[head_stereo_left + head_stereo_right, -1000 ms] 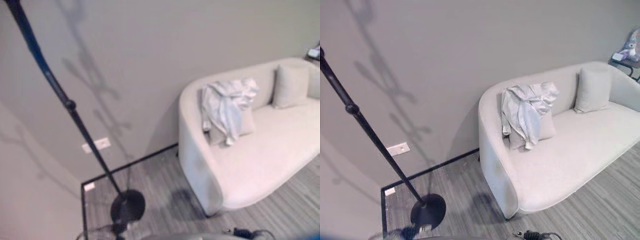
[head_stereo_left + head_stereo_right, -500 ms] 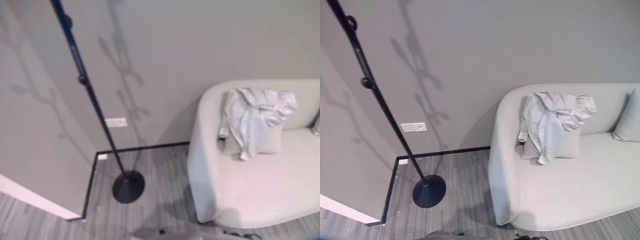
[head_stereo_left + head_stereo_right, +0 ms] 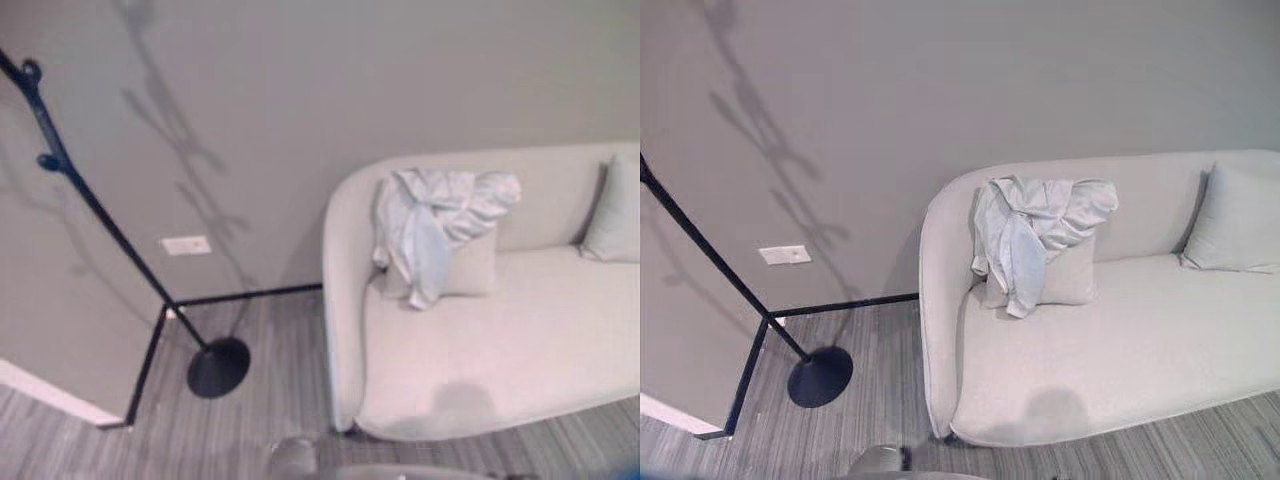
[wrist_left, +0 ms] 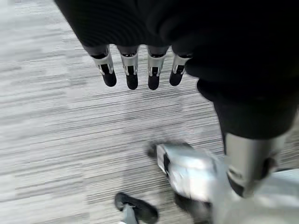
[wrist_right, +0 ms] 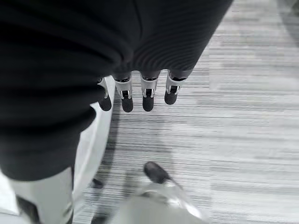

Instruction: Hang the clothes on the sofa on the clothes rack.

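Both hands are seen hanging over the striped grey floor (image 4: 56,140), the left hand (image 4: 140,70) and the right hand (image 5: 140,91) each with fingers straight and nothing held. Beyond them, the pale sofa (image 3: 1120,350) is set against the grey wall, and the crumpled white garment (image 3: 1025,235) is draped over a cushion (image 3: 1065,275) at the sofa's left end. Well apart from the sofa, to its left, the black clothes rack (image 3: 810,370) is stood in the wall's corner.

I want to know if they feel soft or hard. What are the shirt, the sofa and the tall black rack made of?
The shirt looks like thin, light cloth, slightly shiny: it crumples and hangs in soft folds. The sofa seems covered in pale matte fabric over padding, going by its smooth, rounded shape. The rack is probably metal painted dark: a thin, straight pole on a flat round base. So two soft, one hard, most likely.
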Controlling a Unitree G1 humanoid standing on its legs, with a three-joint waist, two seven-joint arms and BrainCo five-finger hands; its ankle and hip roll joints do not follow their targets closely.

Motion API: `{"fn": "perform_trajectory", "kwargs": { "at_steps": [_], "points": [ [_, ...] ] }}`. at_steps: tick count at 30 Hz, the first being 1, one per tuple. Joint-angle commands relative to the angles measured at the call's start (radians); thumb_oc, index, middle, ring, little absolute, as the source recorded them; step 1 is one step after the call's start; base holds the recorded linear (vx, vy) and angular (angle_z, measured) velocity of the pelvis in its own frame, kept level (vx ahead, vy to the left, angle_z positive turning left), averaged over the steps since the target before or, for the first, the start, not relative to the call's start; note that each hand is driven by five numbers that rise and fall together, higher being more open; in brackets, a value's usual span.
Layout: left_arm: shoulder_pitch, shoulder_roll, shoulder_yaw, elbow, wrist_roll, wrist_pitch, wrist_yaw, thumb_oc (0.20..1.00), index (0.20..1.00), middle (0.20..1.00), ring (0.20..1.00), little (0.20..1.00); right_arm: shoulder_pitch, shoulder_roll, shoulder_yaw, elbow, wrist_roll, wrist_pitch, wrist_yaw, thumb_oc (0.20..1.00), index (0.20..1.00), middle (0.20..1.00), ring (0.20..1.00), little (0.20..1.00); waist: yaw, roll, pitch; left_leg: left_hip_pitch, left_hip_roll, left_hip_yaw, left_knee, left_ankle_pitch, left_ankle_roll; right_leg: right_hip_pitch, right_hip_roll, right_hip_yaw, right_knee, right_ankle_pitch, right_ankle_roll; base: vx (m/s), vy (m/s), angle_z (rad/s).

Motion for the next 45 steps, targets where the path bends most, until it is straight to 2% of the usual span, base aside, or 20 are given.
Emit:
{"fn": "perform_trajectory", "kwargs": {
  "at_steps": [1,4,5,6,7,8,10,11,13,16,20,23,24,28,30,33,34,39,43,45],
  "points": [
    [-0.027,0.005,0.027,0.008,0.016,-0.004,-0.011,1.000,1.000,1.000,1.000,1.000,-0.064,-0.003,0.036,-0.033,0.002,-0.020,0.012,1.000,1.000,1.000,1.000,1.000,0.082,0.055,0.032,-0.048,-0.062,-0.038,-0.033,0.133,0.040,0.035,-0.027,0.059,0.039,0.015,0.062,0.13,-0.084,-0.09],
    [-0.015,0.011,0.041,0.014,0.005,0.000,-0.014,1.000,1.000,1.000,1.000,1.000,-0.077,0.013,0.054,-0.042,-0.010,-0.018,0.019,1.000,1.000,1.000,1.000,1.000,0.132,0.048,0.040,-0.100,-0.066,-0.059,0.032,0.129,0.051,0.052,-0.009,0.075,0.081,-0.026,0.045,0.27,-0.093,-0.31],
    [-0.014,0.024,0.060,0.024,-0.001,0.003,-0.013,1.000,1.000,1.000,1.000,1.000,-0.073,0.039,0.069,-0.048,-0.032,-0.021,0.020,1.000,1.000,1.000,1.000,1.000,0.139,0.033,0.032,-0.008,-0.068,-0.054,-0.006,0.100,0.099,0.052,-0.007,0.050,0.155,-0.046,0.052,0.19,-0.031,-0.73],
    [-0.014,0.024,0.060,0.024,0.000,0.003,-0.013,1.000,1.000,1.000,1.000,1.000,-0.073,0.039,0.069,-0.048,-0.032,-0.021,0.020,1.000,1.000,1.000,1.000,1.000,0.139,0.033,0.030,-0.009,-0.067,-0.054,-0.009,0.103,0.099,0.050,-0.006,0.050,0.154,-0.044,0.052,0.41,-0.051,-0.84],
    [-0.007,0.031,0.080,0.030,0.006,0.005,-0.020,1.000,1.000,1.000,1.000,1.000,-0.068,0.048,0.085,-0.068,-0.069,-0.025,0.037,1.000,1.000,1.000,1.000,1.000,0.143,0.020,0.019,0.065,-0.062,-0.032,-0.062,0.075,0.127,0.023,-0.058,-0.028,0.326,0.025,0.139,0.31,-0.012,-0.46],
    [-0.004,0.031,0.079,0.031,0.015,0.007,-0.019,1.000,1.000,1.000,1.000,1.000,-0.062,0.051,0.084,-0.080,-0.073,-0.021,0.044,1.000,1.000,1.000,1.000,1.000,0.126,0.021,0.024,0.114,-0.065,-0.029,-0.082,0.064,0.140,-0.011,-0.100,-0.056,0.435,0.086,0.191,0.39,0.002,-0.14],
    [-0.006,0.035,0.076,0.033,0.023,0.013,-0.022,1.000,1.000,1.000,1.000,1.000,-0.056,0.054,0.067,-0.084,-0.062,-0.018,0.048,1.000,1.000,1.000,1.000,1.000,0.096,0.036,0.022,0.184,-0.065,-0.036,-0.130,0.056,0.159,-0.073,-0.144,-0.077,0.593,0.187,0.230,0.19,0.026,0.04],
    [-0.006,0.035,0.076,0.033,0.023,0.013,-0.022,1.000,1.000,1.000,1.000,1.000,-0.056,0.054,0.067,-0.084,-0.062,-0.018,0.048,1.000,1.000,1.000,1.000,1.000,0.096,0.036,0.022,0.184,-0.064,-0.036,-0.130,0.056,0.159,-0.073,-0.144,-0.077,0.592,0.187,0.230,0.25,-0.043,-0.01],
    [-0.011,0.040,0.068,0.036,0.034,0.010,-0.015,1.000,1.000,1.000,1.000,1.000,-0.040,0.052,0.040,-0.086,-0.040,-0.022,0.039,1.000,1.000,1.000,1.000,1.000,0.068,0.049,0.018,0.263,-0.061,-0.077,-0.189,0.045,0.151,-0.101,-0.219,-0.120,0.574,0.142,0.192,0.28,-0.133,0.21],
    [-0.034,0.052,0.051,0.041,0.041,0.000,-0.006,1.000,1.000,1.000,1.000,1.000,-0.036,0.032,-0.001,-0.110,0.010,-0.029,0.022,1.000,1.000,1.000,1.000,1.000,0.034,0.053,0.027,0.279,-0.043,-0.139,-0.178,0.019,0.120,-0.139,-0.261,-0.037,0.372,0.123,0.145,0.18,-0.265,0.39],
    [-0.053,0.087,0.040,0.027,0.055,-0.020,0.013,1.000,1.000,1.000,1.000,1.000,-0.015,-0.025,-0.040,-0.135,0.017,-0.026,0.014,1.000,1.000,1.000,1.000,1.000,-0.012,0.010,0.038,0.302,-0.013,-0.216,-0.169,-0.030,0.070,-0.174,-0.329,0.209,0.084,0.276,0.183,0.21,-0.379,0.47],
    [-0.049,0.113,0.070,0.021,0.040,-0.031,0.020,1.000,1.000,1.000,1.000,1.000,0.020,-0.055,-0.102,-0.162,0.015,-0.029,-0.008,1.000,1.000,1.000,1.000,1.000,-0.026,-0.024,0.022,0.319,-0.007,-0.242,-0.186,-0.041,0.059,-0.137,-0.319,0.234,0.066,0.233,0.194,0.16,-0.237,0.70],
    [-0.038,0.130,0.112,0.014,0.020,-0.030,0.021,1.000,1.000,1.000,1.000,1.000,0.046,-0.105,-0.146,-0.231,0.004,-0.032,-0.020,1.000,1.000,1.000,1.000,1.000,-0.043,-0.043,0.016,0.345,0.038,-0.248,-0.209,-0.028,0.038,-0.161,-0.280,0.248,0.108,0.236,0.199,0.21,-0.338,0.72],
    [-0.019,0.117,0.156,0.007,-0.013,-0.037,0.009,1.000,1.000,1.000,1.000,1.000,0.116,-0.262,-0.291,-0.477,-0.008,-0.043,-0.047,1.000,1.000,1.000,1.000,1.000,-0.071,-0.041,0.018,0.318,0.115,-0.288,-0.204,-0.009,-0.008,-0.125,-0.218,0.173,0.074,0.207,0.182,0.12,-0.348,0.35],
    [-0.019,0.105,0.154,-0.001,-0.018,-0.036,0.005,1.000,1.000,1.000,1.000,1.000,0.139,-0.315,-0.351,-0.553,0.003,-0.048,-0.062,1.000,1.000,1.000,1.000,1.000,-0.082,-0.042,0.022,0.283,0.137,-0.258,-0.189,0.013,-0.017,-0.100,-0.213,0.121,0.053,0.204,0.180,0.04,-0.139,0.44],
    [-0.027,0.088,0.155,-0.032,0.003,-0.026,0.013,1.000,1.000,1.000,1.000,1.000,0.172,-0.380,-0.419,-0.770,-0.083,-0.041,-0.094,1.000,1.000,1.000,1.000,1.000,-0.106,-0.032,0.030,0.246,0.202,-0.049,-0.183,0.055,-0.034,-0.055,-0.223,0.030,0.010,0.189,0.183,0.00,-0.017,0.73],
    [-0.015,0.071,0.165,-0.052,0.043,-0.019,0.023,1.000,1.000,1.000,1.000,1.000,0.209,-0.412,-0.467,-0.908,-0.209,-0.036,-0.129,1.000,1.000,1.000,1.000,1.000,-0.112,-0.012,0.027,0.254,0.231,0.043,-0.191,0.063,-0.041,-0.030,-0.218,0.000,-0.012,0.181,0.184,0.00,0.039,1.02],
    [0.006,0.069,0.158,-0.057,0.131,-0.008,0.043,1.000,1.000,1.000,1.000,1.000,0.221,-0.424,-0.519,-1.025,-0.361,-0.024,-0.192,1.000,1.000,1.000,1.000,1.000,-0.094,0.009,-0.002,0.283,0.228,0.048,-0.259,0.081,-0.043,-0.011,-0.218,-0.026,-0.027,0.171,0.180,0.08,0.063,0.59],
    [0.011,0.089,0.145,-0.061,0.158,-0.012,0.057,1.000,1.000,1.000,1.000,1.000,0.100,-0.447,-0.453,-0.878,-0.452,-0.005,-0.255,1.000,1.000,1.000,1.000,1.000,-0.063,0.006,-0.012,0.284,0.212,0.026,-0.273,0.073,-0.039,-0.004,-0.237,-0.047,-0.023,0.169,0.187,0.04,0.049,0.31],
    [0.009,0.093,0.129,-0.059,0.155,-0.026,0.070,1.000,1.000,1.000,1.000,1.000,0.022,-0.450,-0.433,-0.789,-0.392,-0.023,-0.307,1.000,1.000,1.000,1.000,1.000,-0.050,0.002,-0.012,0.289,0.203,0.022,-0.272,0.066,-0.038,0.004,-0.244,-0.048,-0.023,0.172,0.191,0.03,0.067,0.24]
  ]
}}
